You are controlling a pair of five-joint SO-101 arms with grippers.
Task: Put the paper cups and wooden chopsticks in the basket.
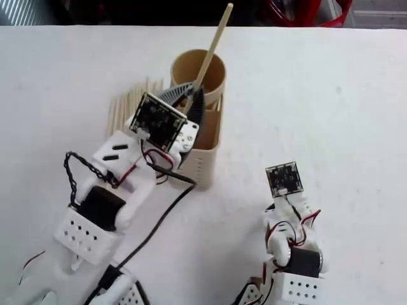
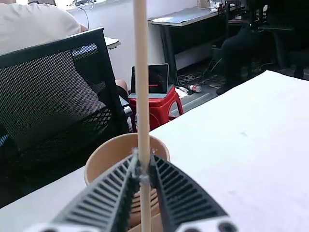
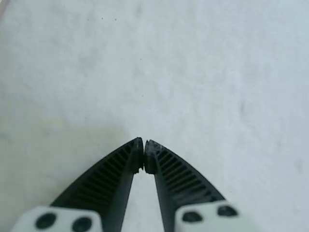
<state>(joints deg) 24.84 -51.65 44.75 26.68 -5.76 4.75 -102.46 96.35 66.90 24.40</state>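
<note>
one chopstick [image 2: 140, 72] in left claw [image 2: 143, 167], over basket [image 2: 102, 158]

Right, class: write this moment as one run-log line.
left claw: shut on pale wooden chopstick, above basket | right claw: shut, over white table

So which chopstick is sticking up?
The chopstick pinched by the left gripper, over the basket; the other chopsticks lie flat on the table.

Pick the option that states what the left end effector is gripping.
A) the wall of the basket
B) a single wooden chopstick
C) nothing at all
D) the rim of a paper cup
B: the left end effector is shut on a wooden chopstick that stands upright over the basket.
</note>
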